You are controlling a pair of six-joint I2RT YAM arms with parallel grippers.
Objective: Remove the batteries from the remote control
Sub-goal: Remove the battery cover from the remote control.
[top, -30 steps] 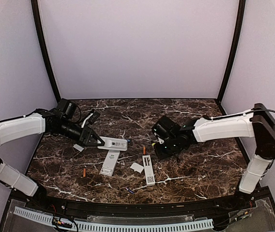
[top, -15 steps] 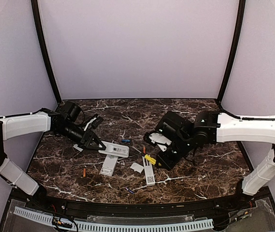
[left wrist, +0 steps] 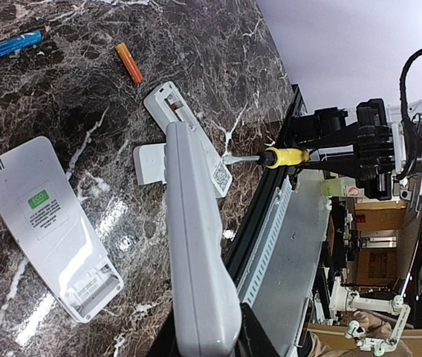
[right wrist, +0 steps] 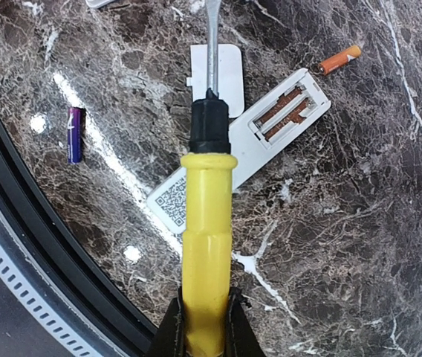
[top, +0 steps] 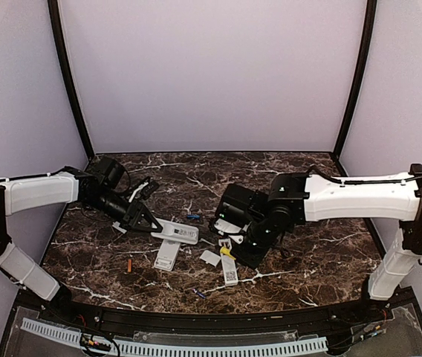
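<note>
Roughly midway, by my reading from the console: the left tool (left wrist: pixel 207 336) is pinched narrow on the first remote (left wrist: pixel 196 245), holding it out over the table (top: pixel 322 260). From here I cannot tell whether that one has been emptied. The right tool (right wrist: pixel 203 331) is clamped tight on a yellow-handled screwdriver (right wrist: pixel 207 223), its blade reaching across a loose white cover (right wrist: pixel 229 82) that lies just beside the third remote (right wrist: pixel 248 145). That remote lies face down with its bay open, and two orange-brown strips show inside. I take them for the bare inside of the bay, not cells. The second remote (left wrist: pixel 55 238), the one with the green label, lies flat near the left tool with its bay also uncovered and, as far as I can make out, empty. Four cells are already out and loose on the marble. A blue cell (left wrist: pixel 16 43) and an orange cell (left wrist: pixel 129 62) lie on the far side of the third remote, and a purple cell (right wrist: pixel 75 134) lies near the front edge. A second orange cell (top: pixel 129 265) lies on the left side, well apart from the rest. What I judge is left: opening and emptying the one in the left tool.
</note>
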